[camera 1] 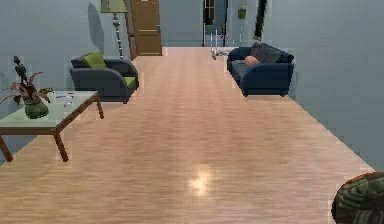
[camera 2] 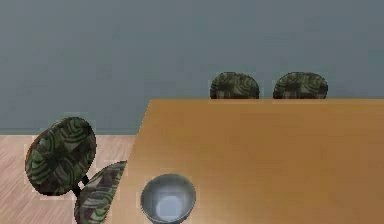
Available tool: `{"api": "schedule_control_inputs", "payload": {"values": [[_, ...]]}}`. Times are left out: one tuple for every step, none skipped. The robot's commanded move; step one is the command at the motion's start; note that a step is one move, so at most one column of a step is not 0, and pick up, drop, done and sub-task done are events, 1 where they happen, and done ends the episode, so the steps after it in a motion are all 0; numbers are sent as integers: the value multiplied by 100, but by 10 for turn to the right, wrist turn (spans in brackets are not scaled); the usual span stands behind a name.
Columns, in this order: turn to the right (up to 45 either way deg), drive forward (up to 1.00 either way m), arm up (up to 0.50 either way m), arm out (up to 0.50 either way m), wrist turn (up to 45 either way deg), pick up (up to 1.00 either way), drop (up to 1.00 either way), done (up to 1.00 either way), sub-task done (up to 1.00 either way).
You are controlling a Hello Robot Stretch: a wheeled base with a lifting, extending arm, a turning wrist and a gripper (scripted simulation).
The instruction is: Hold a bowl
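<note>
Room: wood floor [camera 1: 200, 130] running down a long living space, grey-blue walls [camera 2: 150, 50] all round.
Bowl: shiny grey bowl [camera 2: 168, 198], sitting upright on the dining table [camera 2: 280, 150], right by the table's near corner at the bottom of the arm side view, left of the middle. Looks empty as far as I can see.
Gripper: honestly can't tell what state it's in.
Dining table: plain light-wood top, taking up most of the arm side view's right and lower part.
Nearest chair: camo-patterned chair [camera 2: 60, 152] just beside that corner of the table, close to the bowl, seat tucked toward the table edge.
Far chairs: two more with the same pattern, one chair back [camera 2: 234, 86] and another [camera 2: 300, 86] poking up behind the table's far edge, against the wall.
Forward view: coffee table [camera 1: 70, 105] on the left with a potted plant [camera 1: 32, 95] on it; dark armchair [camera 1: 105, 75] with a green cushion behind it; blue sofa [camera 1: 260, 68] along the right wall.
Back of room: floor lamp [camera 1: 115, 10] next to a wooden door [camera 1: 146, 25].
</note>
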Motion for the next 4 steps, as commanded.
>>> {"api": "schedule_control_inputs", "payload": {"values": [[0, 0, 50, 0, 0, 0, 0, 0, 0], [0, 0, 38, 0, 0, 0, 0, 0, 0], [0, 0, 0, 4, 0, 0, 0, 0, 0], [0, 0, 0, 0, 450, 0, 0, 0, 0]]}}
